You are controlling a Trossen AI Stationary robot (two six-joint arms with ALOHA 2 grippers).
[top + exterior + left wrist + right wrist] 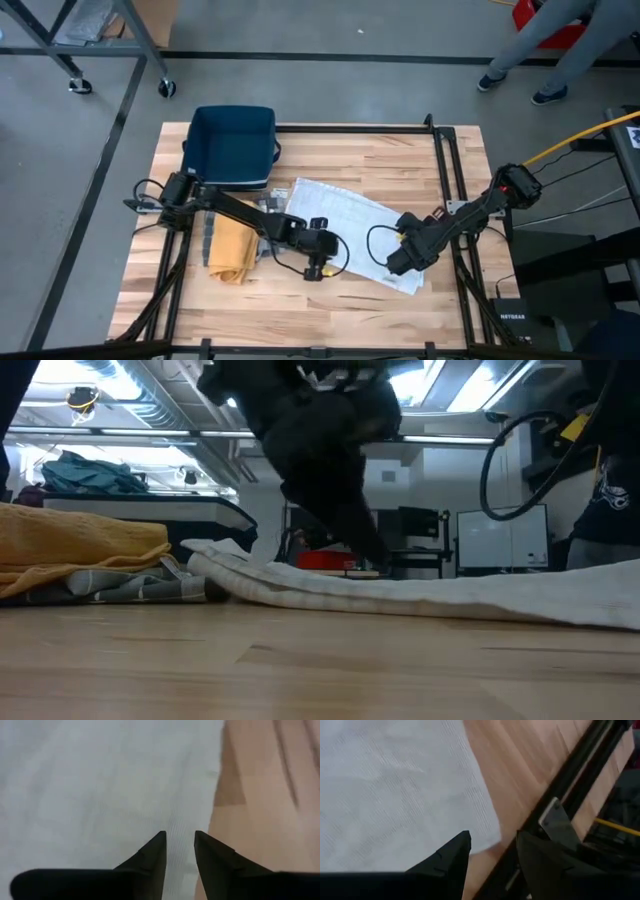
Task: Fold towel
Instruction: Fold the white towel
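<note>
White towel [345, 225] lies flat mid-desk [400, 160], soft and limp. Left claw [314, 268] and right claw [397, 263] hover parted, empty, over its near edge. You should pinch corners.

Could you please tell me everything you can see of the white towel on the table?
The white towel is a pale, finely ribbed cloth lying flat and slanted on the wooden table, with a thicker, rolled-looking edge in the low view. The left gripper and right gripper hang open over its edges, holding nothing. A grey cloth lies against one end.
</note>
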